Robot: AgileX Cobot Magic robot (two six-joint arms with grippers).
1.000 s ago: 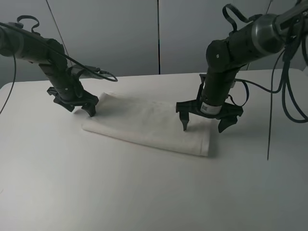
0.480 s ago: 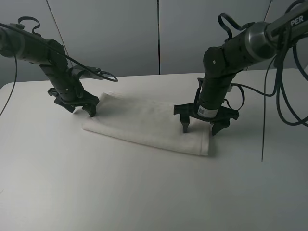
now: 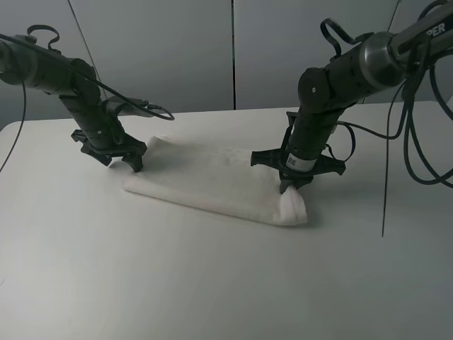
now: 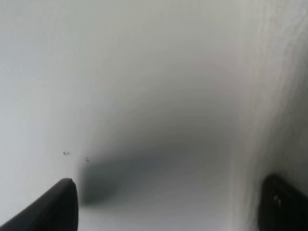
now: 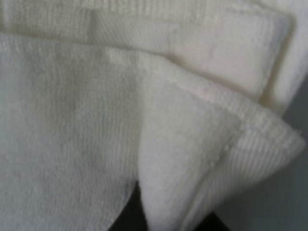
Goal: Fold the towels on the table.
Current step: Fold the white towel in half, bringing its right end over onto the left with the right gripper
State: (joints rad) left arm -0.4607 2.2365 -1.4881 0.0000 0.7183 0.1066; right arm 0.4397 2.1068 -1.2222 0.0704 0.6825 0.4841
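Well, the white towel (image 3: 212, 185) lay folded into a long strip across the middle of the tabletop (image 3: 212, 297), running from back-left to front-right in the high view. Over on the right, the right hand (image 3: 289, 188) was down on the strip's near-right end, clenched on a pinch of terry cloth. Its wrist view was filled with towel: a corner fold bunched up, woven border band showing along the edge. In the high view that end bulged into a small hump. On the left, the left hand (image 3: 122, 161) hung low at the strip's far end, released, jaws spread wide and gripping nothing. Its wrist view showed one fingertip (image 4: 53, 207) over bare tabletop and the other right by the towel's edge.
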